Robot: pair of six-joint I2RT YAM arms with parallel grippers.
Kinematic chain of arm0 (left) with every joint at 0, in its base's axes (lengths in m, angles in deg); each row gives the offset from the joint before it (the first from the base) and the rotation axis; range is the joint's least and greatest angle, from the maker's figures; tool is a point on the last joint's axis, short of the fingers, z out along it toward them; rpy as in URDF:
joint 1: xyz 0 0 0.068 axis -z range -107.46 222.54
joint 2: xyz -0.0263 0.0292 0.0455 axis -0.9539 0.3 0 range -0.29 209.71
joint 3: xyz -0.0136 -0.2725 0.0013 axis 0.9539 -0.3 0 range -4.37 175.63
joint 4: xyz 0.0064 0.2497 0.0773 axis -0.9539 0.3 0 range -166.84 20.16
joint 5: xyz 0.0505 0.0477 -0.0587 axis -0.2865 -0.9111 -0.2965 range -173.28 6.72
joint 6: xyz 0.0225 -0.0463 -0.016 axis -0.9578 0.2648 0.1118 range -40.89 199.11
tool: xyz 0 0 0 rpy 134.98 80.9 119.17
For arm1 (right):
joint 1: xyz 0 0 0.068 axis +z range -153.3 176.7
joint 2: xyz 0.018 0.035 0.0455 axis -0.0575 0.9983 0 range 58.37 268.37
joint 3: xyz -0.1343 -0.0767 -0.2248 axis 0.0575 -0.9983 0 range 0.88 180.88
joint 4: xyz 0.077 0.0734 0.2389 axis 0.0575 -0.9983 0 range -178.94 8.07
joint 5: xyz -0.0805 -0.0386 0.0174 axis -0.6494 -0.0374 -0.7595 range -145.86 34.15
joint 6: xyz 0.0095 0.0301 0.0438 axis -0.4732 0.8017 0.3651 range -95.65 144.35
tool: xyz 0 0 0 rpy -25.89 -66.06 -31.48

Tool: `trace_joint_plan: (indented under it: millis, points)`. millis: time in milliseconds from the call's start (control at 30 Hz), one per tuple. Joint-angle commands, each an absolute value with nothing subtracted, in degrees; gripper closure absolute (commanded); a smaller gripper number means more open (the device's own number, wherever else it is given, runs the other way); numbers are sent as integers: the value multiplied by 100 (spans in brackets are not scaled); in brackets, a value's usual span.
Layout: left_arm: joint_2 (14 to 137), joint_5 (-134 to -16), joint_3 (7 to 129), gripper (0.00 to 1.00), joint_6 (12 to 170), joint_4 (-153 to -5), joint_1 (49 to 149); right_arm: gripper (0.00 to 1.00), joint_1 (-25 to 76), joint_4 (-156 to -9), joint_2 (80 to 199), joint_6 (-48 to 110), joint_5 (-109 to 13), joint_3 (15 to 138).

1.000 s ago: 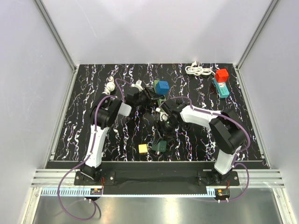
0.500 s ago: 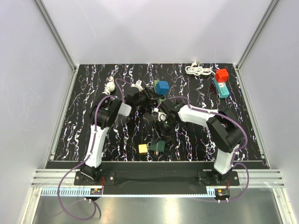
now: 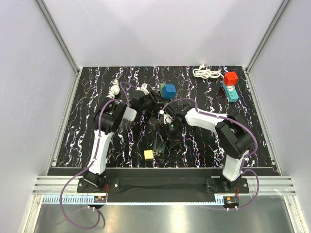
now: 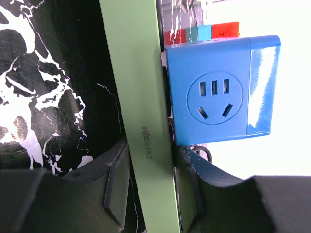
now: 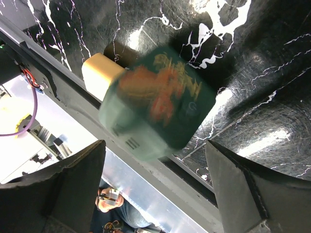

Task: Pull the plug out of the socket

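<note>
Apparently freed, the plug was below the parted right gripper; the left gripper clamped the socket strip; retreat seemed next.

green power strip, small sideways "nVc" logo (characters after it unreadable)

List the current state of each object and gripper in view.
left gripper: shut on green strip.
green strip: held on edge.
blue cube: seated against green strip.
right gripper: open, empty.
dark green cube: loose, blurred, off any strip.
yellow cube: loose, beside dark green cube.
red cube: sitting on teal strip.
white cable: coiled.
</note>
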State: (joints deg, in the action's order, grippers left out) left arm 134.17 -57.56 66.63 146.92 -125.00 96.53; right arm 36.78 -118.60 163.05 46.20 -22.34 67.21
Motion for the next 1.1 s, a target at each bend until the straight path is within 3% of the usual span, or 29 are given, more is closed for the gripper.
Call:
trace_joint_plan:
  millis: [0,267,400,567,800,1067]
  points:
    - [13568,-5761,6629,69,14406,-12746,9557,10,3739,-11797,16182,4571,-2237,6873]
    - [13577,-5752,6629,68,14423,-12773,9557,9,3748,-12034,15700,4527,-2736,6987]
    - [13577,-5761,6621,69,14441,-12799,9557,1,3722,-12245,15444,4317,-4069,7408]
    - [13586,-5744,6629,71,14441,-12808,9557,0,3416,-12219,15504,4325,-5548,8058]
    - [13603,-5717,6620,71,14476,-12852,9539,0,2458,-11543,16093,4739,-5480,9086]
    - [13621,-5612,6542,59,14529,-13140,9513,0,2158,-11446,17349,4518,-5322,10327]
